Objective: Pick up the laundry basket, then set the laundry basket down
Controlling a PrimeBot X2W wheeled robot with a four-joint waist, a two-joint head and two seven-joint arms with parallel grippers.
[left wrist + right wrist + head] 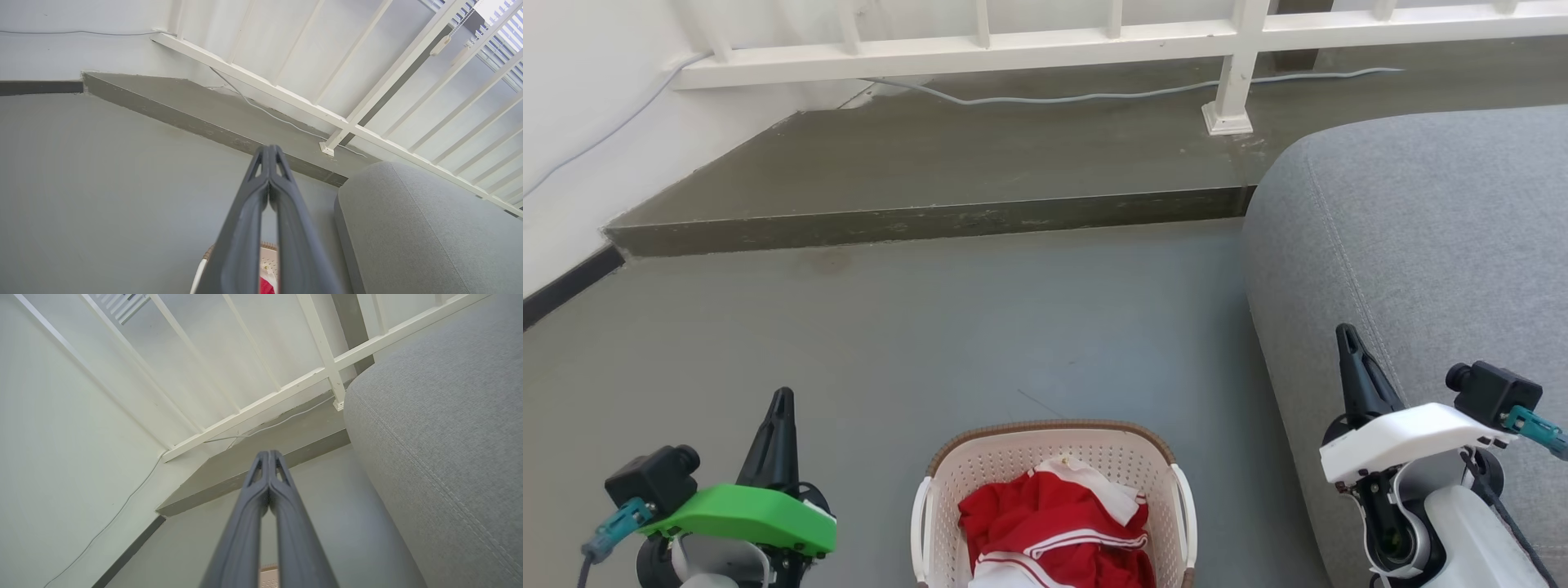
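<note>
I see the laundry basket (1052, 426) on the grey floor (1013, 327), low centre in head view, between my arms, with a red garment (1045, 523) inside. Left gripper (783, 398) and right gripper (1346, 333) have fingertips pressed together and hold nothing (both clear of the basket). A grey sofa (1421, 245) sits at right.

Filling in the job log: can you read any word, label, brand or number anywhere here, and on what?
There is no readable text in any view.
The laundry basket has no label on the part that shows.
The red and white clothes in it have stripes but no print.
The sofa, railing, left gripper and right gripper show no markings.
</note>
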